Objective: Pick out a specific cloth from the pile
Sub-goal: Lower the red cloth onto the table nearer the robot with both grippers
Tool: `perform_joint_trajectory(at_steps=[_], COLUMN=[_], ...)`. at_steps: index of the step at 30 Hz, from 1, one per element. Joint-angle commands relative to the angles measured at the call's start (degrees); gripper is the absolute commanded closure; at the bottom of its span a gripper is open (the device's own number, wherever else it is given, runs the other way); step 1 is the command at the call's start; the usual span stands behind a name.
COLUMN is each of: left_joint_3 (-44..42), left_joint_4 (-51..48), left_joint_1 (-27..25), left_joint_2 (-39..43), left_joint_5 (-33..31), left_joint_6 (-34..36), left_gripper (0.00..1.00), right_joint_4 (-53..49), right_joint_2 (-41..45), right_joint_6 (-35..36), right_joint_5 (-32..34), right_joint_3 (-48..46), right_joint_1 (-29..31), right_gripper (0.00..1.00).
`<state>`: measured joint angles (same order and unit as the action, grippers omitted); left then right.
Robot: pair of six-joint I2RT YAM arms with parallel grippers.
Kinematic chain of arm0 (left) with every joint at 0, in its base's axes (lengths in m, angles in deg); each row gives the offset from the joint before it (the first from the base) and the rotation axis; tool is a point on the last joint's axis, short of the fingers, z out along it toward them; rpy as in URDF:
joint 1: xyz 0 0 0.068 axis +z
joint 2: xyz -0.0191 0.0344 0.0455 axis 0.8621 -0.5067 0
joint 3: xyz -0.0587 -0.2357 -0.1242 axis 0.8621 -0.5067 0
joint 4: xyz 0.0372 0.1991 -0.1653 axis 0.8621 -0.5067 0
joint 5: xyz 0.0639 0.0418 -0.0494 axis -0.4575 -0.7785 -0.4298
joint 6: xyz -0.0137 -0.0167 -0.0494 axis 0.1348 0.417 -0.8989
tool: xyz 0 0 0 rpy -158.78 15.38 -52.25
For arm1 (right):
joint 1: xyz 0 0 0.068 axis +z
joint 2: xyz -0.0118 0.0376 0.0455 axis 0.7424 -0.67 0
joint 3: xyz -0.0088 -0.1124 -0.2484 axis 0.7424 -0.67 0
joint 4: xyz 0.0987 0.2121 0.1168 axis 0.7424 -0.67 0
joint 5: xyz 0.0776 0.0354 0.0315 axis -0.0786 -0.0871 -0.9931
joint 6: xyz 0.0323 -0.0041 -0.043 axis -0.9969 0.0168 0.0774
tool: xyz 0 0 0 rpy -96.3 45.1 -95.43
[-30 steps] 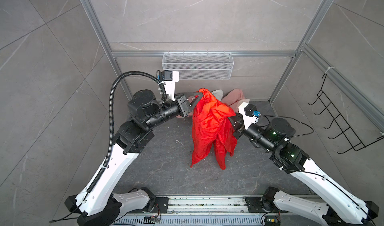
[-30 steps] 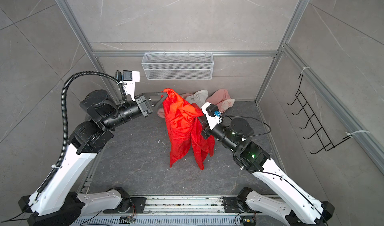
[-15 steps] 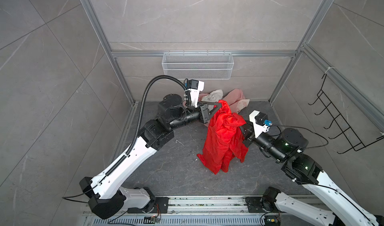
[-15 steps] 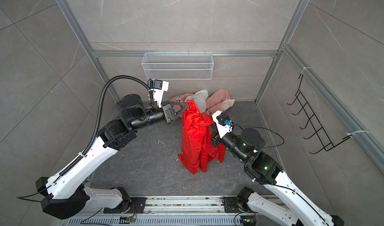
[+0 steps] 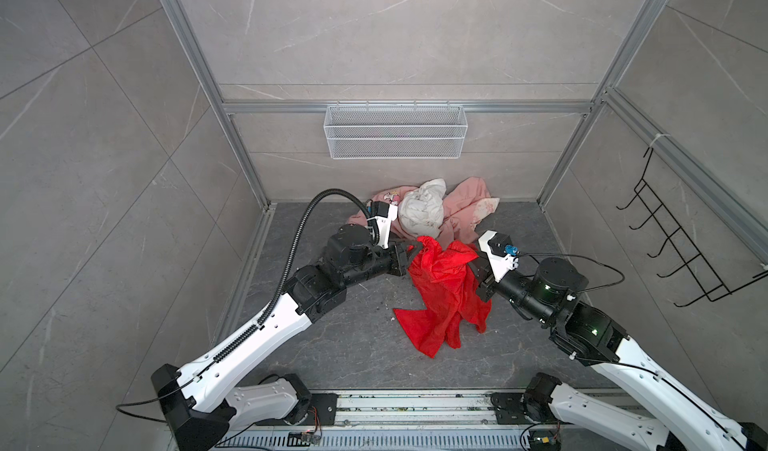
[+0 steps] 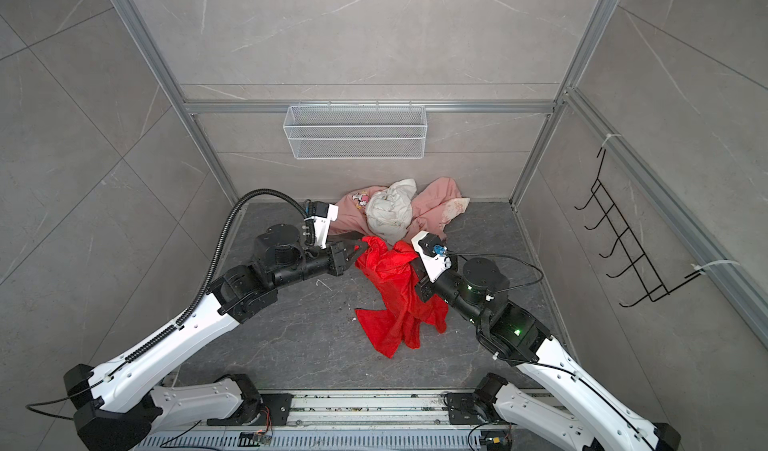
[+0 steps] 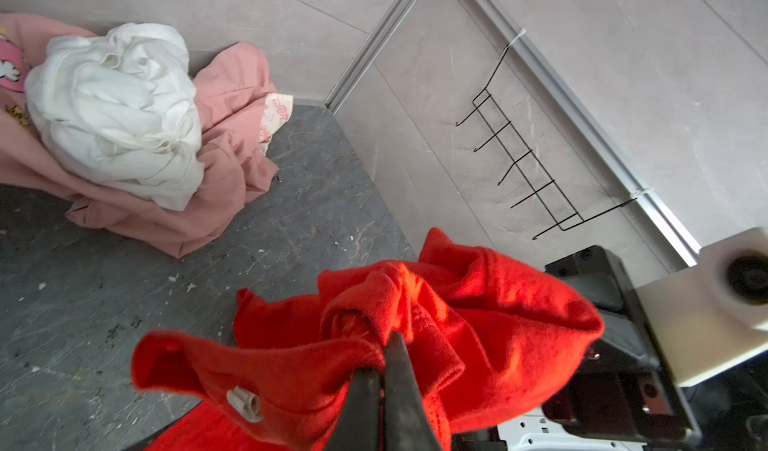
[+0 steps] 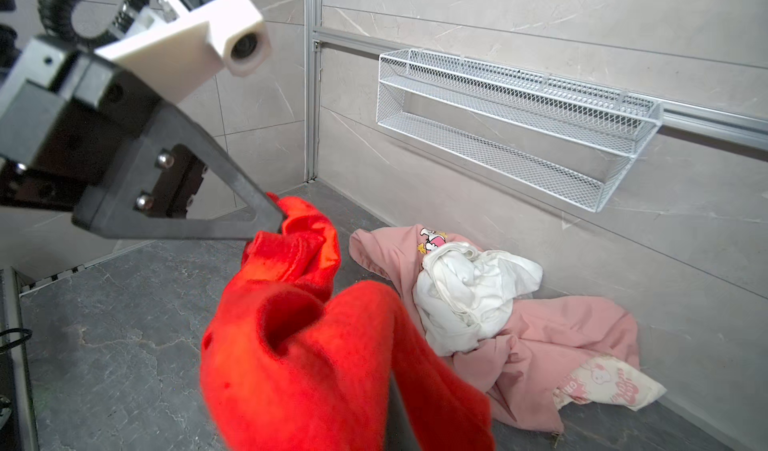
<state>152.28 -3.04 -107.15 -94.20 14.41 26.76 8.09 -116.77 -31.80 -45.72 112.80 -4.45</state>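
Both arms are in at mid-frame in both top views, and the cloth (image 5: 444,291) (image 6: 395,291) is strung between them. The left gripper (image 5: 417,246) (image 6: 360,244) comes in from the left with its fingers (image 7: 395,370) pinched tight together on a bunched corner of red. You can see that clamp close up in the left wrist view, and the same tip (image 8: 276,220) biting the fabric in the right wrist view.

The right gripper (image 5: 473,268) (image 6: 417,267) reaches in from the right. Its fingers are buried under the red folds, closed, with the cloth's other high point hanging from them. From those two raised corners the fabric sags, and its lower part trails on the grey floor (image 5: 353,341) toward lower centre.

Just above in the frame, against the back wall, sits the pile (image 5: 455,220): a pink garment (image 6: 440,204) with a white cloth (image 6: 388,212) heaped on top. The left wrist view shows bare floor between that heap and the cloth (image 7: 478,324), so the red one is clear of it.
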Motion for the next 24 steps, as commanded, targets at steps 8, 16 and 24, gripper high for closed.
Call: perform_joint_trajectory(at_steps=[8,16,24], left_joint_3=[-7.64,-12.72,-17.76], left_joint_4=[-4.95,-9.09,-10.32], left_joint_1=[0.04,0.04,0.04], left_joint_2=[7.4,10.57,11.46], left_joint_5=[-3.43,-3.27,-2.78], left_joint_6=[0.67,-0.54,-1.55], left_gripper=[1.0,1.0,1.0], right_joint_4=[-2.98,-8.61,-8.33], right_joint_2=[0.11,-0.24,0.36], right_joint_6=[-5.52,-9.28,-14.65], right_joint_5=[-4.22,-7.02,-7.53], right_joint_3=[-2.8,-4.3,-8.77], right_joint_1=[0.29,0.34,0.46], right_gripper=[1.0,1.0,1.0])
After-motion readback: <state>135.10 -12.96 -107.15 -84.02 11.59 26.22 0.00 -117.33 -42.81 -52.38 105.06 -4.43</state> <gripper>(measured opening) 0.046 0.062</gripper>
